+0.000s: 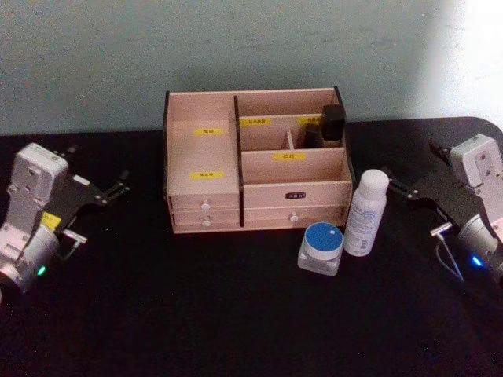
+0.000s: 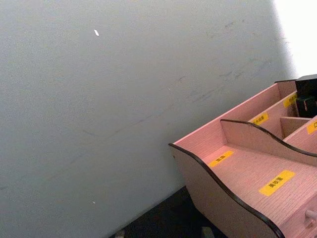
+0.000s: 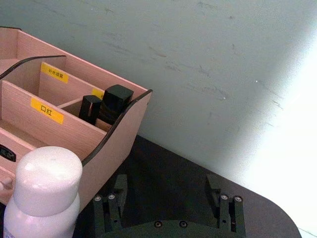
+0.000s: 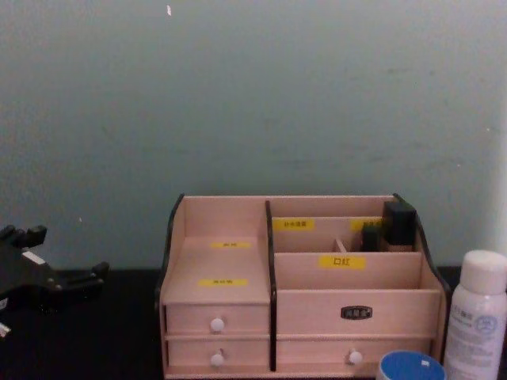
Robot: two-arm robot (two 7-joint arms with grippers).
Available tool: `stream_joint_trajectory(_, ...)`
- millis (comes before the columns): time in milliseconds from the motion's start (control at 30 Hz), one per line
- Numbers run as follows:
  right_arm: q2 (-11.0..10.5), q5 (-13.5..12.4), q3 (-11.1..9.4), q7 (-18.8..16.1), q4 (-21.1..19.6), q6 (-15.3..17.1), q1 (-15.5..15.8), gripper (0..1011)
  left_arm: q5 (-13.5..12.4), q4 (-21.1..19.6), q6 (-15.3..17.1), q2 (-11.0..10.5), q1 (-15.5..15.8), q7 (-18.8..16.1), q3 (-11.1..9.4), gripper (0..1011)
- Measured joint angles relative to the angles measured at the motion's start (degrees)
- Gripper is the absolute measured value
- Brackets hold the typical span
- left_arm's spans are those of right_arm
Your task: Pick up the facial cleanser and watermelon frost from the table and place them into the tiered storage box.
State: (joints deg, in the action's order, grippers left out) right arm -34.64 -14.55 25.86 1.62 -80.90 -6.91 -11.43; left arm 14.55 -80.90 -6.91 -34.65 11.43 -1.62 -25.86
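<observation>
On the matte black table [image 1: 236, 330], nearest the robot, the watermelon frost [image 1: 321, 247] is a squat clear jar with a round blue lid. It sits flat with the lid facing up, at 5 o'clock from the box and near its front right corner. Just beside it at 2 o'clock stands the facial cleanser [image 1: 366, 212], a smooth white cylindrical plastic bottle with a rounded white cap and faint print. It is upright, its long axis vertical and the cap on top. At 9 o'clock the left gripper [image 4: 65, 253] rests low over the table with its black fingers spread apart. At 3 o'clock the right gripper [image 3: 166, 181] is likewise spread wide, holding nothing and aimed past the bottle towards the wall. Farther back, the tiered storage box [image 1: 204, 141] of pale grained wood with dark curved side edges runs 9 to 3, with its stepped open compartments rising towards 12. Its yellow labels [image 1: 207, 132] and white-knobbed drawers [image 1: 206, 206] face 6. Two black square-capped containers [image 1: 332, 124] stand upright in its rear right compartment. Behind is a scuffed grey-green wall [image 1: 236, 47].
</observation>
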Motion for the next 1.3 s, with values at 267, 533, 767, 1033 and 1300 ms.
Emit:
stream_joint_trajectory(267, 0.0, 0.0, 0.0, 0.0, 0.0, 0.0, 0.0, 1002, 0.0, 0.0, 0.0, 0.0, 0.0, 0.0, 0.0, 1001)
stream_joint_trajectory(533, 0.0, 0.0, 0.0, 0.0, 0.0, 0.0, 0.0, 1002, 0.0, 0.0, 0.0, 0.0, 0.0, 0.0, 0.0, 1001)
stream_joint_trajectory(767, 0.0, 0.0, 0.0, 0.0, 0.0, 0.0, 0.0, 1003, 0.0, 0.0, 0.0, 0.0, 0.0, 0.0, 0.0, 1001)
stream_joint_trajectory(1033, 0.0, 0.0, 0.0, 0.0, 0.0, 0.0, 0.0, 1002, 0.0, 0.0, 0.0, 0.0, 0.0, 0.0, 0.0, 1001)
stream_joint_trajectory(1300, 0.0, 0.0, 0.0, 0.0, 0.0, 0.0, 0.0, 1003, 0.0, 0.0, 0.0, 0.0, 0.0, 0.0, 0.0, 1001)
